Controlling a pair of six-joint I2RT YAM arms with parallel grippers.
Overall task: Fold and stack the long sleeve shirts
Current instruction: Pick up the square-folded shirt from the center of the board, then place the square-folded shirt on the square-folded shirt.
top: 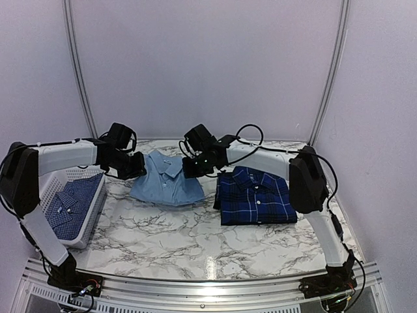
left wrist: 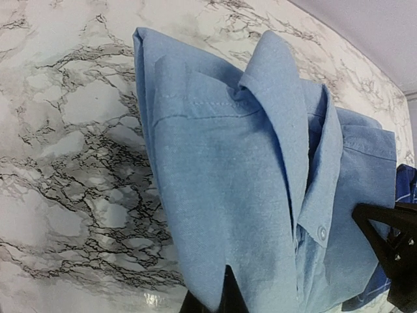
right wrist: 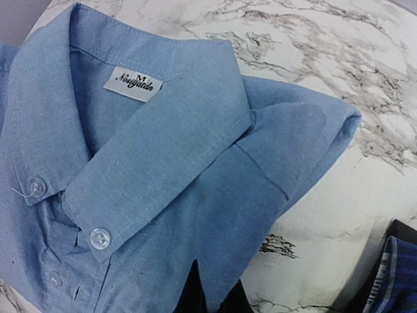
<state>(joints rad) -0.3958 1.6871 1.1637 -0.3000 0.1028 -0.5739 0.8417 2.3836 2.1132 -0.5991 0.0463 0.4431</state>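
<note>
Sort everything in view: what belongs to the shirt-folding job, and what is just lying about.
Belongs to the job: light blue shirt; navy plaid shirt, folded; blue check shirt, inside the white basket.
Just there: the white basket itself; marble-pattern table.

Three shirts, one basket, two pincers on the table [top: 195, 244].
Centre shirt [top: 166, 184] lies between the left pincer [top: 133, 167] and the right pincer [top: 195, 167], one shoulder at each, its cloth running in between each pair of fingers. Outward of the right pincer and nearer the bases, second shirt [top: 256, 195] lies flat on the table. Outward of the left pincer, basket [top: 93, 212] sits at the table's edge, with third shirt [top: 68, 205] inside it.
</note>
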